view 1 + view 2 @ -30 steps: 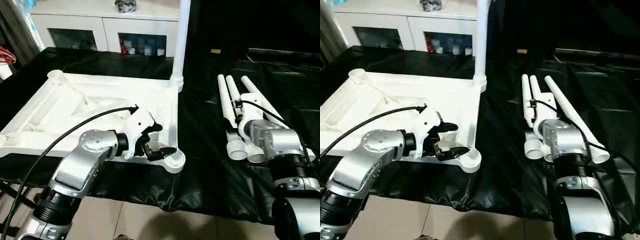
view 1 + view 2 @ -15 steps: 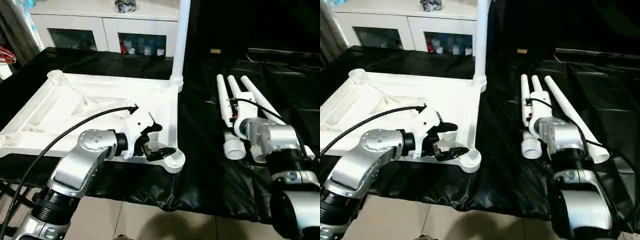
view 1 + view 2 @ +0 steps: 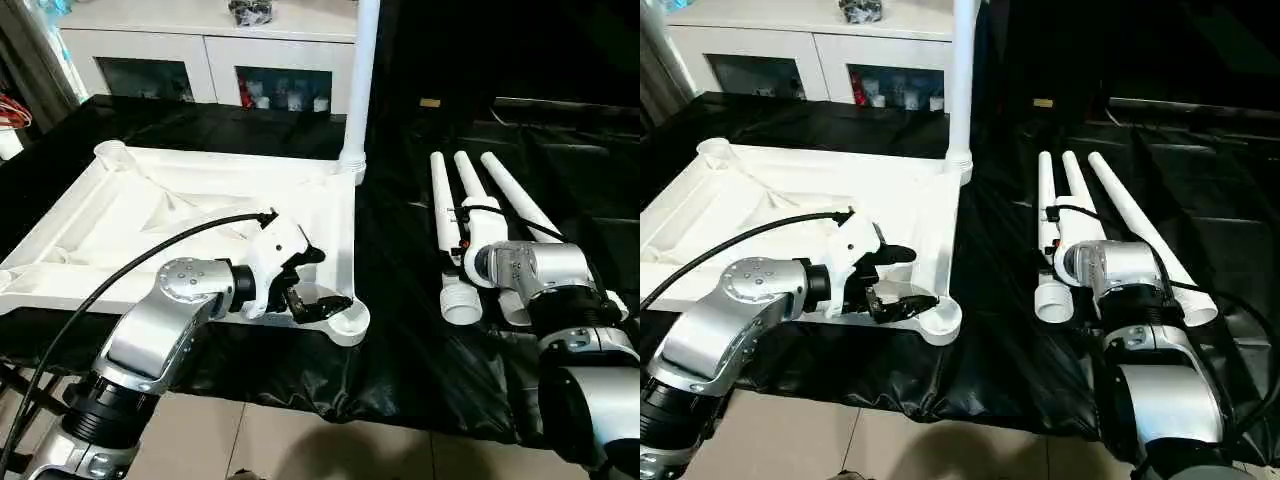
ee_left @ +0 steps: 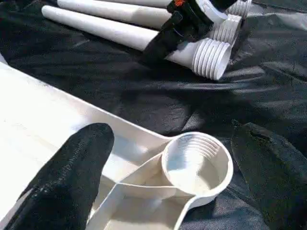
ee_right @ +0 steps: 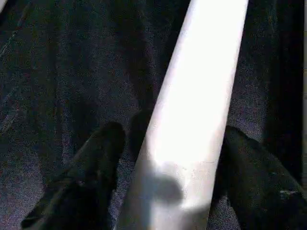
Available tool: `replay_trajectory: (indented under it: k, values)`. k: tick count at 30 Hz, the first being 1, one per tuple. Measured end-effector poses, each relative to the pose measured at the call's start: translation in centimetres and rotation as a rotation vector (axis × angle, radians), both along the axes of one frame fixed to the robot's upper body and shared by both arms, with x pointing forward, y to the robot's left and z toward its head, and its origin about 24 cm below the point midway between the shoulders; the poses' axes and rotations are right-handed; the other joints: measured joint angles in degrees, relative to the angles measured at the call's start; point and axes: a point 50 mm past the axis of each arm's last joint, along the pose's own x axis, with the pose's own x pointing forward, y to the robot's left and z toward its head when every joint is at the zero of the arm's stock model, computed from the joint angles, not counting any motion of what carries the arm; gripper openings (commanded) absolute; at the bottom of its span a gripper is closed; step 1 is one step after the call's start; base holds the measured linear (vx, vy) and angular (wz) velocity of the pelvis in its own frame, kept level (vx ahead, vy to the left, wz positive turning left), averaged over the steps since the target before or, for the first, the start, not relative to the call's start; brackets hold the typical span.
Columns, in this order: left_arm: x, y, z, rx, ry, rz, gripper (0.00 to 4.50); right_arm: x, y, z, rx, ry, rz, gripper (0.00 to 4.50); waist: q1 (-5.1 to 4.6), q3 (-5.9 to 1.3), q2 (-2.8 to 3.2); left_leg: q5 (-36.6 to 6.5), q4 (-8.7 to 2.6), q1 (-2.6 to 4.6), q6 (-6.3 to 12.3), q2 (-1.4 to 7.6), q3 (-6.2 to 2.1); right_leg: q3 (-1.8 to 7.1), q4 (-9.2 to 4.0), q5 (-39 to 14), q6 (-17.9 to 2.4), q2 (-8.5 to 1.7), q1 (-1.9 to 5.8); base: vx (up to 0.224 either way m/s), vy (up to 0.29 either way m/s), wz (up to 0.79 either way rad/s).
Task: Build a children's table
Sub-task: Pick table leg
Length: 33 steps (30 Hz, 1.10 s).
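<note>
Tabletop (image 3: 150, 215) is lying underside up; one leg (image 3: 358, 80) is already standing in its far socket. Left gripper (image 4: 168, 163) is hovering, fingers released, either side of the near corner socket (image 4: 195, 163). Right gripper (image 5: 168, 158) is straddling the innermost loose leg (image 5: 192, 105), fingers spread and not yet clenched. Best to close squarely near the threaded end. Bare black cloth (image 3: 400, 300) between leg and socket is giving carrying room.
</note>
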Motion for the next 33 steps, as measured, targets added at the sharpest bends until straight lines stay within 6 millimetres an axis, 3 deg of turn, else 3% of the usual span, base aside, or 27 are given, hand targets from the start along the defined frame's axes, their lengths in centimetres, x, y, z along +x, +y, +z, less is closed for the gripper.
replay_trajectory:
  k: [5, 14, 21, 27, 33]
  values:
    - [0.0, 0.1, 0.0, 0.004, -0.001, 0.001, 4.50, 0.0, -0.3, -0.1, 0.021, 0.005, -0.029, 2.74, 0.00, -0.01, -0.02, 0.0, 0.01, 0.00, -0.01, 0.00, 0.00, 0.00, 0.01, 0.0, 0.0, 0.00, 0.00, 0.000, 0.000, 0.00]
    - [0.8, -0.6, 1.0, -0.025, -0.060, 0.011, 4.50, 0.2, -0.7, 0.1, 0.110, -0.037, -0.084, 1.91, 0.07, 0.01, 0.02, 0.0, 0.03, -0.02, -0.01, 0.00, 0.00, 0.00, 0.04, 0.0, 0.0, 0.00, 0.00, 0.000, 0.000, 0.00]
    - [2.7, -1.2, 2.1, -0.122, -0.119, 0.132, 4.50, 0.2, -0.3, 0.0, 0.356, -0.122, -0.131, 1.84, 0.03, 0.01, 0.14, 0.0, 0.04, -0.03, -0.01, 0.00, -0.02, -0.02, 0.04, 0.0, 0.0, 0.00, 0.00, 0.000, 0.000, 0.00]
    - [3.8, -3.0, 4.2, -0.328, -0.102, 0.194, 4.50, 0.3, 0.2, 3.3, 0.648, -0.516, -0.054, 1.84, 0.59, -0.01, 0.20, 0.0, 0.06, -0.07, 0.03, 0.01, -0.01, -0.03, 0.04, 0.0, 0.0, -0.01, -0.02, 0.000, 0.000, 0.00]
    - [3.9, -5.3, 6.3, -0.605, 0.072, 0.150, 4.50, -1.7, 1.2, 6.2, 0.942, -0.721, 0.138, 1.84, 1.71, -0.02, 0.20, 0.1, 0.06, -0.07, 0.14, 0.02, -0.02, -0.08, 0.03, 0.0, 0.0, -0.01, -0.01, 0.000, 0.000, 0.00]
